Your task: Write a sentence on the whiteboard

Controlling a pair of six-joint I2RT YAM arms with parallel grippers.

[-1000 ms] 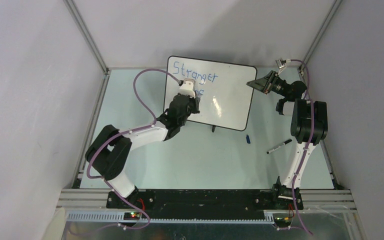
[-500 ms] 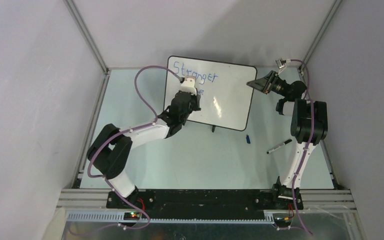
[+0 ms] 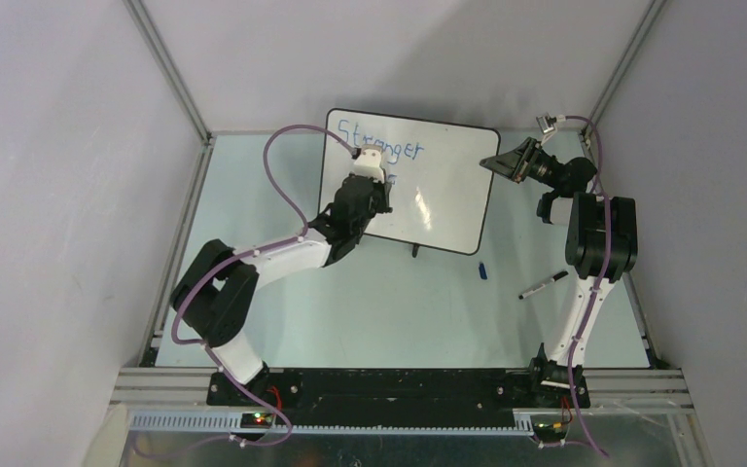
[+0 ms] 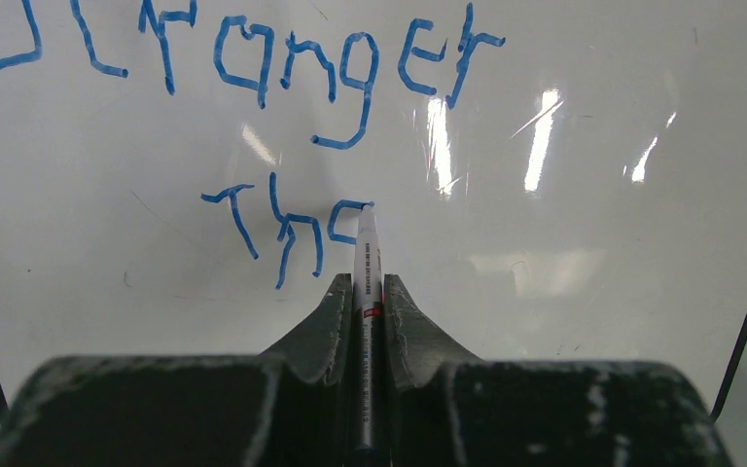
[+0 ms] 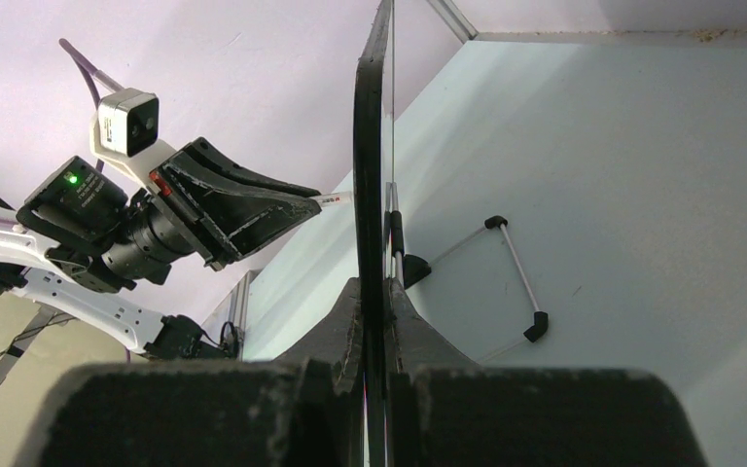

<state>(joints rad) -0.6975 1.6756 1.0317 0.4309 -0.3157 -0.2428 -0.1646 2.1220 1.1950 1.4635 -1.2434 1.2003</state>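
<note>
The whiteboard (image 3: 447, 199) stands tilted at the back middle of the table on its black feet. The sentence (image 4: 253, 58) in blue reads "Stranger" on top, with "Tho"-like letters (image 4: 277, 229) below. My left gripper (image 4: 366, 284) is shut on a white marker (image 4: 367, 263), whose tip touches the board at the last letter of the second line. It also shows in the top view (image 3: 362, 175). My right gripper (image 5: 373, 289) is shut on the whiteboard's black right rim (image 5: 370, 175), seen edge-on; it also shows in the top view (image 3: 498, 162).
A blue cap (image 3: 482, 270) and a black marker (image 3: 543, 284) lie on the pale green table in front of the board's right side. Grey walls and metal frame rails close the cell on three sides.
My left gripper has shifted slightly up and to the right along the second line with the marker. The right arm and the board have not moved.
</note>
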